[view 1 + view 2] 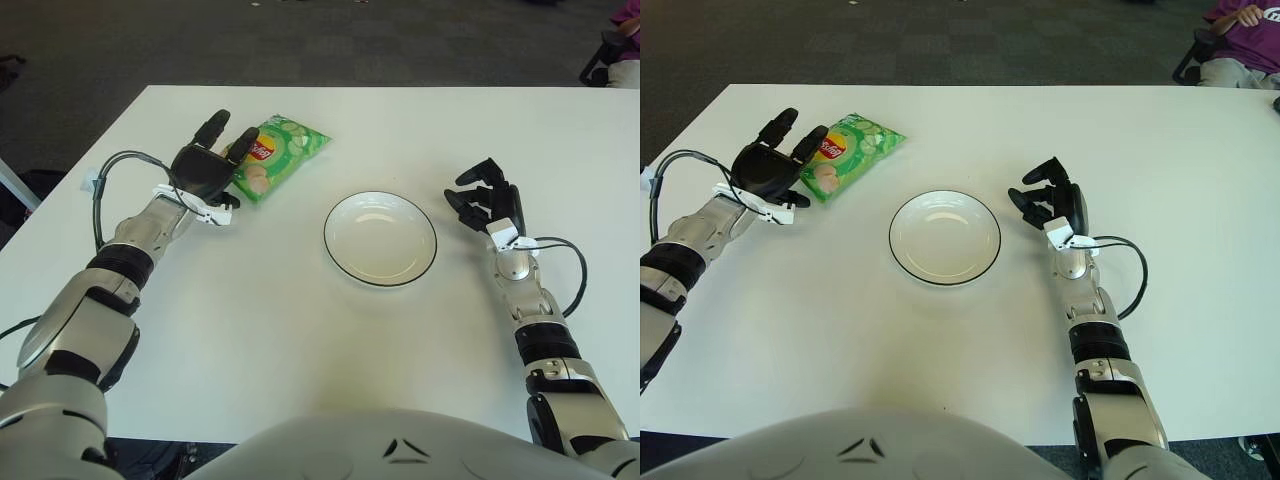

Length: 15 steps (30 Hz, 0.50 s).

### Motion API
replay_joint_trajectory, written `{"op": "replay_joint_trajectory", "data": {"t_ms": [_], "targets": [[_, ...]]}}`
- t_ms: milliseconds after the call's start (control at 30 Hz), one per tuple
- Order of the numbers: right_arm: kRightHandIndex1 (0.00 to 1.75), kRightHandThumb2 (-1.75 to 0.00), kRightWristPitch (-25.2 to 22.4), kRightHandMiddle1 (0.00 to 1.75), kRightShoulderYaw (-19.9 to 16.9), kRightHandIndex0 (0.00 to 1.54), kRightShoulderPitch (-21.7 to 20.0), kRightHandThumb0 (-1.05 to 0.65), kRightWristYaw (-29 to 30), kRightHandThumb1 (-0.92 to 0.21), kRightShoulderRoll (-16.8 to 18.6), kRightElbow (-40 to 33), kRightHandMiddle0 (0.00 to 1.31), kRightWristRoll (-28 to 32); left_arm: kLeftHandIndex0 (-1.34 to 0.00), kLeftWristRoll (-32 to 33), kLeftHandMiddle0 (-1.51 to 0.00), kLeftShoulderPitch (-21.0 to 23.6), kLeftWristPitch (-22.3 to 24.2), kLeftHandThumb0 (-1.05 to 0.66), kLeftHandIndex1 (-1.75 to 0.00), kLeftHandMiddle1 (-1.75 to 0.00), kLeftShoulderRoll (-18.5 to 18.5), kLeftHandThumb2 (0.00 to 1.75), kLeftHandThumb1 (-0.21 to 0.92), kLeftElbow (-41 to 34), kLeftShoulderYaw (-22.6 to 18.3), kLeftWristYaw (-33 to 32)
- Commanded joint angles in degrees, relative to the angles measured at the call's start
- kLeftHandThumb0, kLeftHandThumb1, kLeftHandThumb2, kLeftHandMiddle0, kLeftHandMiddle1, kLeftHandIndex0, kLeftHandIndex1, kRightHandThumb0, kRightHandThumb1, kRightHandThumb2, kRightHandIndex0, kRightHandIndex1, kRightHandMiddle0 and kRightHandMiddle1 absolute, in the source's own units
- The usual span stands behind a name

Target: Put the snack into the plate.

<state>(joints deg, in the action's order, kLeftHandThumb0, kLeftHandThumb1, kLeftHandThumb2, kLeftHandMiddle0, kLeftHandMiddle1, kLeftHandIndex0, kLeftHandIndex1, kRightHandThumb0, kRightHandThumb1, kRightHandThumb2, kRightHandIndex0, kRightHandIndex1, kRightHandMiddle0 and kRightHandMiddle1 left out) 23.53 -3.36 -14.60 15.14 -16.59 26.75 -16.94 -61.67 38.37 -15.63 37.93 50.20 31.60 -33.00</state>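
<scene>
Green snack bag (277, 155) flat on table, well left of empty white plate (380, 239).

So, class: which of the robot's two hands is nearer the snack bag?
The left hand, with its fingers open right at the green snack bag. The right hand shows to the right of the plate.

White table (300, 340), dark carpet (300, 40)

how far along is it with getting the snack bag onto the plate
Nothing is finished yet: the plate holds nothing. The left hand is open at the near end of the snack bag, which lies flat on the table, not gripped. Grasping, carrying and placing remain. The right hand is idle right of the plate.
</scene>
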Motion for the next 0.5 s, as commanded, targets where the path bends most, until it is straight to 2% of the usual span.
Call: {"op": "replay_joint_trajectory", "data": {"t_ms": [0,300,467], "targets": [[0.47,-0.39,1.1,1.59,-0.2,0.97,-0.9,-0.35,0.1,-0.92,-0.7,0.7,0.33,0.3,-0.04,-0.2,0.00,1.6,1.4,-0.64,-0.01,0.00,-0.2,0.00,0.88,0.8,0.7,0.7],[0.47,-0.39,1.1,1.59,-0.2,0.96,-1.0,-0.35,0.1,-0.92,-0.8,0.7,0.33,0.2,-0.06,0.6,0.00,2.1,4.3,-0.58,-0.01,0.00,-1.7,0.01,0.89,1.9,0.8,-0.1],[0.47,-0.39,0.9,1.59,-0.2,0.96,-1.1,-0.35,0.1,-0.92,-0.9,0.4,0.33,0.1,-0.06,0.6,0.00,3.5,4.6,-0.56,-0.01,0.00,-2.8,0.01,0.90,5.0,1.5,-0.9]]}}
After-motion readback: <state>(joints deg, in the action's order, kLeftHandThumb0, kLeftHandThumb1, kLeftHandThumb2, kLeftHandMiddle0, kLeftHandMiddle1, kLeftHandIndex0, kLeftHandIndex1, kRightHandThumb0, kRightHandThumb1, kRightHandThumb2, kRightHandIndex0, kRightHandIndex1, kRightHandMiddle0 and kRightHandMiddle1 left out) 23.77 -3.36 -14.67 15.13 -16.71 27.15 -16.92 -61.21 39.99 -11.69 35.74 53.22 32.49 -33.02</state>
